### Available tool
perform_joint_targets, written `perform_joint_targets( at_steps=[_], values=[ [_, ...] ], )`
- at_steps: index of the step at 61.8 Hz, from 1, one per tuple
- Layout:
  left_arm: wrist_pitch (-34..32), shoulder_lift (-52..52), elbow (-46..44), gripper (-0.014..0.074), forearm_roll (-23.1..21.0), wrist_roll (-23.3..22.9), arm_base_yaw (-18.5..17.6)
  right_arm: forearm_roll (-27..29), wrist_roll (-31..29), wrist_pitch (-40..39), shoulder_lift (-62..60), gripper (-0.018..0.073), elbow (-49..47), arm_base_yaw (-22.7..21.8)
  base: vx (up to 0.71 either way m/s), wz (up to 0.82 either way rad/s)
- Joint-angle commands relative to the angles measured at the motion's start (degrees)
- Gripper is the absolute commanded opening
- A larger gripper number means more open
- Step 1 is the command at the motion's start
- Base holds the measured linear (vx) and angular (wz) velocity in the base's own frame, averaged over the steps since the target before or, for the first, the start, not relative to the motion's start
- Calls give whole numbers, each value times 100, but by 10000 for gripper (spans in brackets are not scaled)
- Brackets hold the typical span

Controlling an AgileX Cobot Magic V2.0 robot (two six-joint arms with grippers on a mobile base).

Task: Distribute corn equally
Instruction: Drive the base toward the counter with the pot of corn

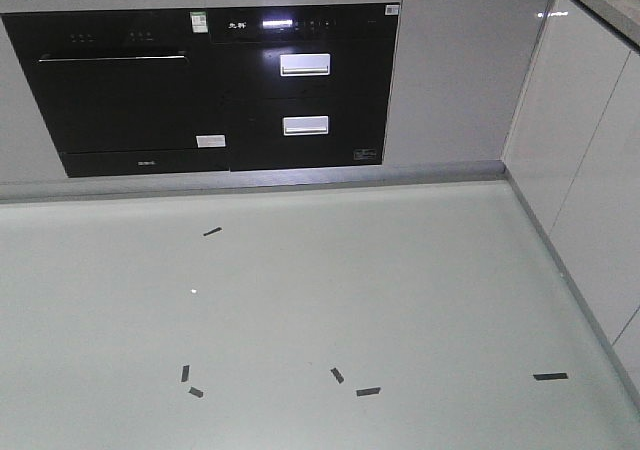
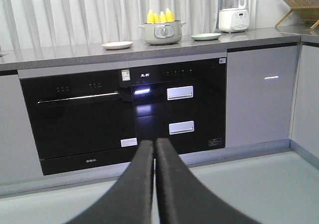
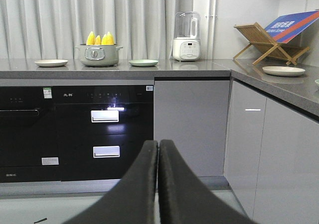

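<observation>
Yellow corn [image 2: 160,17] standing in pot [image 2: 162,35], upper centre | likely stiff, hefty, slick: pinch below the tips | left end effector [image 2: 152,143], right end effector [image 3: 158,143] both closed, empty.

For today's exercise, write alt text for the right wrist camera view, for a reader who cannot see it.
Yellow corn cobs stand upright in a grey-green pot on a grey counter, between a cream plate on the left and a pale green plate on the right. In the foreground the black right gripper is shut.
</observation>
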Motion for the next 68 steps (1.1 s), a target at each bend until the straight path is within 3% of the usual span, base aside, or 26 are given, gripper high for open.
perform_joint_targets(
  at_steps=[1, 68],
  values=[
    [-444, -90, 18, -7, -10, -13, 10, -55, -43, -416, -37, -4, 50, -32, 0, 0],
    [-444, -90, 18, -7, -10, -13, 10, -55, -43, -416, -37, -4, 50, -32, 0, 0]
  ],
)
